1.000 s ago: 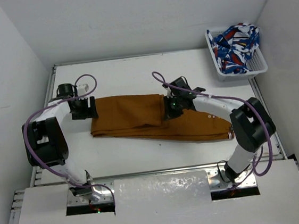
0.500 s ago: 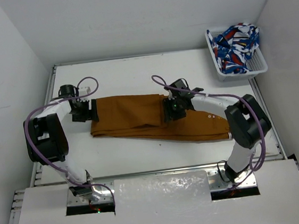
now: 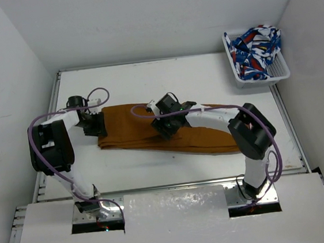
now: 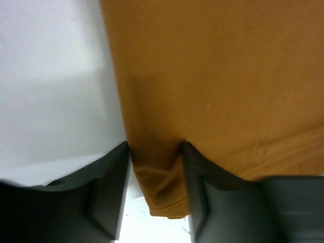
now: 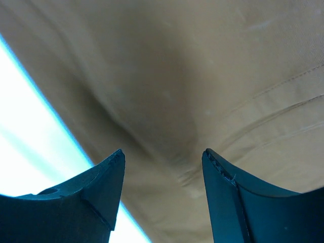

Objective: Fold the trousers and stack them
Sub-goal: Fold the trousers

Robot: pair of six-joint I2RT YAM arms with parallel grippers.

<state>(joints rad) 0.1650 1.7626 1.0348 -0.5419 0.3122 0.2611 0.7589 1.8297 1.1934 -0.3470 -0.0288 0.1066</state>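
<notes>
The mustard trousers (image 3: 128, 122) lie lengthwise across the middle of the table, partly folded over themselves. My left gripper (image 3: 96, 128) is at their left end. In the left wrist view its fingers (image 4: 112, 187) are on both sides of a bunched hem corner of the trousers (image 4: 217, 76), and my left gripper (image 4: 155, 149) is still closing on that cloth. My right gripper (image 3: 166, 126) hovers over the middle of the trousers. In the right wrist view my right gripper (image 5: 163, 154) is open, with the trousers (image 5: 167, 66) below and nothing between the fingers.
A white basket (image 3: 283, 74) holding a blue-red-white patterned cloth (image 3: 254, 45) stands at the back right corner. White walls enclose the table on the left, back and right. Bare table surface lies in front of and behind the trousers.
My right gripper has opened and slid left along the trousers toward their middle. My left gripper has narrowed onto the left hem corner. The trousers' right end has shifted slightly left.
</notes>
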